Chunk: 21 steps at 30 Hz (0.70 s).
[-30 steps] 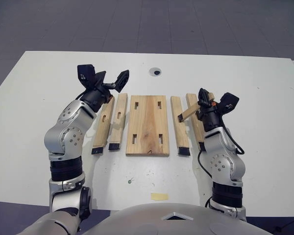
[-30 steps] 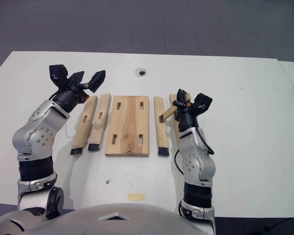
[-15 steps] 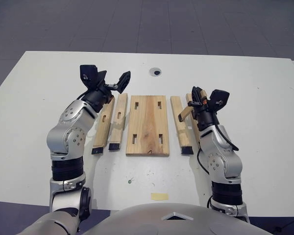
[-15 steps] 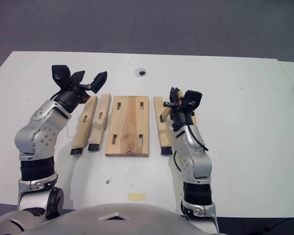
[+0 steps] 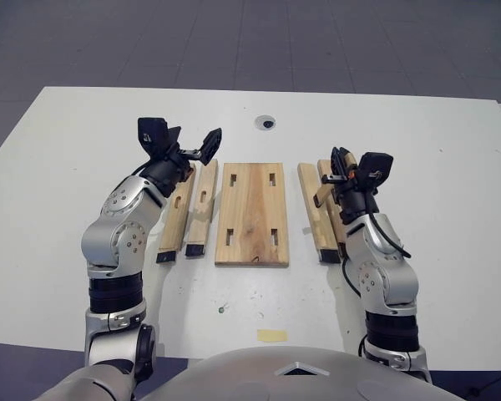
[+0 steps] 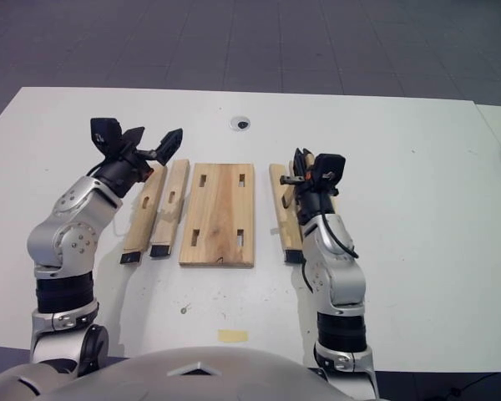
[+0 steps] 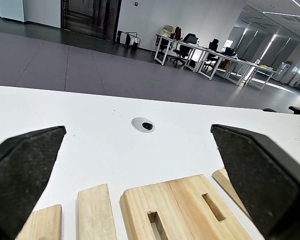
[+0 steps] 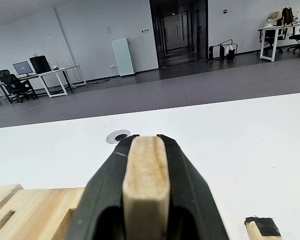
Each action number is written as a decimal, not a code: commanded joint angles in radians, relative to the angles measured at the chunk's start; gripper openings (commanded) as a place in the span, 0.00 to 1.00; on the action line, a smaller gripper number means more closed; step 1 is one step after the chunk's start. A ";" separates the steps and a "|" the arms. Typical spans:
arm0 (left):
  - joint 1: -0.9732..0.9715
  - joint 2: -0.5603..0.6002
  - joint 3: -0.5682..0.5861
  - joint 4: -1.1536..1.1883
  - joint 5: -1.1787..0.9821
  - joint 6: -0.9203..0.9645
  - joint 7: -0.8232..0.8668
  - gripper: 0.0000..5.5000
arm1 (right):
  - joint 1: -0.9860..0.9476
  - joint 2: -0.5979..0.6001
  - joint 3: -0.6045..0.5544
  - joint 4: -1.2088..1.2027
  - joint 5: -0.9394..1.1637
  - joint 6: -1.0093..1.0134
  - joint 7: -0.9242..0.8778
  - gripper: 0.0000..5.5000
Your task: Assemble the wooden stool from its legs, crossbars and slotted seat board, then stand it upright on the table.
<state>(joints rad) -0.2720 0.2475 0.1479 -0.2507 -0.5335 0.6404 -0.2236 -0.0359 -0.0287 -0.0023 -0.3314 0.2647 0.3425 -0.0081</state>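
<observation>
On the white table point(image 5: 75, 142), the left gripper point(image 5: 182, 144) hovers with its fingers spread wide and nothing between them, above the far ends of the left legs point(image 5: 202, 200). These are two slotted sticks with black-capped near ends, lying side by side. The seat board point(image 5: 252, 213) lies flat in the middle, and I count four slots in it. To its right lie the right legs point(image 5: 316, 210), two by my count, with the outer one partly under the arm. Above them the right gripper point(image 5: 342, 167) is clamped on one crossbar point(image 8: 145, 185), held off the table. The wood looks light, stiff and smooth, and unlikely to break. Pinching each stick across its narrow sides near mid-length should hold it steady.
</observation>
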 commanded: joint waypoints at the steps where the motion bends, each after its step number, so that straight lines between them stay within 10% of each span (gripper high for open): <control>1: -0.003 0.000 0.000 -0.010 0.014 -0.001 0.006 0.98 | -0.007 0.014 -0.036 -0.026 0.019 -0.017 0.002 0.07; 21: 0.012 -0.006 -0.017 -0.006 0.033 -0.014 -0.007 0.98 | -0.018 0.009 -0.020 -0.016 -0.032 -0.053 0.040 0.07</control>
<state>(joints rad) -0.2669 0.2445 0.1364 -0.2511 -0.5116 0.6349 -0.2275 -0.0508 -0.0175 -0.0306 -0.3355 0.2385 0.2829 0.0276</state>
